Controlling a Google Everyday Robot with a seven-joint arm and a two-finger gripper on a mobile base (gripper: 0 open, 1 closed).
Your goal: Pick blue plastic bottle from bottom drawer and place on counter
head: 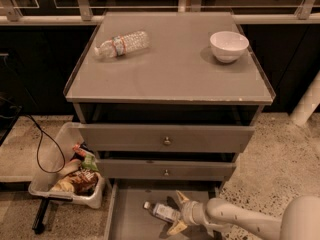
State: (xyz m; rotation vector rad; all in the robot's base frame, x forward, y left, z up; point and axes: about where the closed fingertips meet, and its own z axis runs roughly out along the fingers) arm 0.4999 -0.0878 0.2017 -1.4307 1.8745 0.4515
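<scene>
The bottom drawer [131,219] is pulled open at the foot of the cabinet. The blue plastic bottle [162,212] lies on its side on the drawer floor, white cap to the left. My gripper [178,214] reaches in from the right, still above the bottle, coming down to it. Its two pale fingers are spread over the bottle's right end. The counter [170,66] is the grey top of the cabinet, well above the gripper.
A clear crinkled water bottle [123,44] lies at the counter's back left and a white bowl [229,46] at its back right. Two upper drawers with round knobs [167,141] stick out slightly. A white bin of snack packets [70,173] stands on the floor to the left.
</scene>
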